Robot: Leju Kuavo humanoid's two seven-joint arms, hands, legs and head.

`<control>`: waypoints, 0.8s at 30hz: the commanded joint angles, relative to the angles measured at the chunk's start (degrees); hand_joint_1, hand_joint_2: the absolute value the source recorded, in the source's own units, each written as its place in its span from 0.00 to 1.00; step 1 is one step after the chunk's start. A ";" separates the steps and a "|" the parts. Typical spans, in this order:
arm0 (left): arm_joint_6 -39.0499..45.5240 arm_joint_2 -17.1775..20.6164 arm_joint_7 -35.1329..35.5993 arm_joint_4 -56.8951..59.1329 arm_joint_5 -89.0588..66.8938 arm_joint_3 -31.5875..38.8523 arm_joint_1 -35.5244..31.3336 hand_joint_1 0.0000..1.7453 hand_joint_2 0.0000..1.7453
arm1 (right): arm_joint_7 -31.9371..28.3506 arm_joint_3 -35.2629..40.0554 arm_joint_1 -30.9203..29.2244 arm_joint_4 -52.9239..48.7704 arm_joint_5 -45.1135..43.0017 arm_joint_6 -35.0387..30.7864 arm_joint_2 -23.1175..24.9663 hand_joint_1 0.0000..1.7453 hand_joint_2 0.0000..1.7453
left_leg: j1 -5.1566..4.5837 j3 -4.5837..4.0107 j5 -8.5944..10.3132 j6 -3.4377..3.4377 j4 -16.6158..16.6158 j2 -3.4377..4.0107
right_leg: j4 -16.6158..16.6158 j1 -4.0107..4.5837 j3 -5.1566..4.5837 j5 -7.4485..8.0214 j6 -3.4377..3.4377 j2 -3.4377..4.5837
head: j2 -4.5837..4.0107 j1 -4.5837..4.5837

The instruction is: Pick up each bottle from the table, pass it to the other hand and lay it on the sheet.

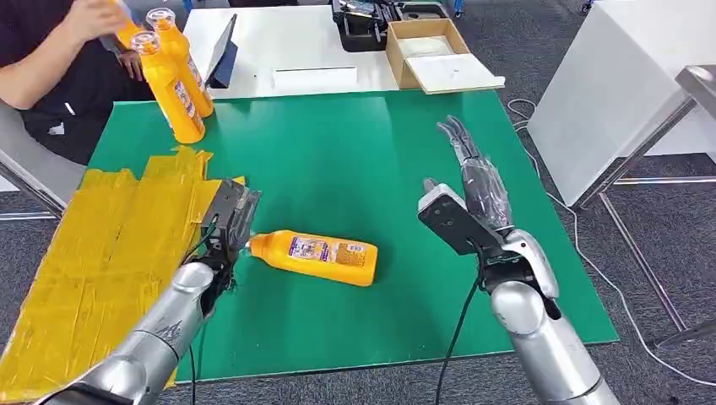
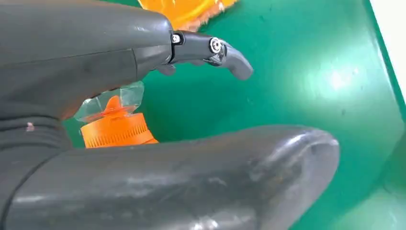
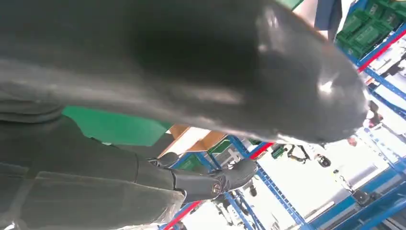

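An orange bottle (image 1: 317,256) lies on its side on the green table mat (image 1: 355,152), cap pointing toward my left hand (image 1: 228,221). In the left wrist view the orange cap (image 2: 115,132), under a clear wrap, sits between the thumb (image 2: 191,177) and a dark finger (image 2: 225,55); they stand apart and do not press on it. My right hand (image 1: 469,194) is lifted above the mat to the bottle's right, fingers spread and holding nothing. The yellow taped sheet (image 1: 110,245) covers the mat's left side.
Two more orange bottles (image 1: 173,89) stand at the mat's far left corner, beside a seated person (image 1: 51,51) whose hand holds a third. A cardboard box (image 1: 431,51) and a tablet (image 1: 224,55) sit on the white table behind. Another white table (image 1: 608,84) stands to the right.
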 commanded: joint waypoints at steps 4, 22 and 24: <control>-0.28 -1.25 0.75 -0.19 1.50 -3.93 -0.14 0.00 0.00 | 0.23 0.28 -0.77 1.06 -0.12 -0.32 0.23 0.00 0.00 | 0.00 0.28 -0.12 -0.25 -0.02 0.10 | -0.04 0.00 0.29 -0.10 -0.07 0.02 | 0.00 0.00; 0.28 -1.37 1.61 -2.91 6.90 -9.69 1.59 0.00 0.00 | 0.56 0.85 -0.67 0.76 -0.26 -0.99 0.76 0.00 0.00 | 0.01 0.15 -0.06 -0.17 -0.03 0.06 | -0.05 0.01 0.17 -0.04 -0.05 0.01 | 0.00 0.00; 0.28 -1.37 1.61 -2.91 6.90 -9.69 1.59 0.00 0.00 | 0.56 0.85 -0.67 0.76 -0.26 -0.99 0.76 0.00 0.00 | 0.00 0.17 -0.07 -0.18 -0.04 0.09 | -0.05 0.01 0.17 -0.04 -0.06 0.03 | 0.00 0.00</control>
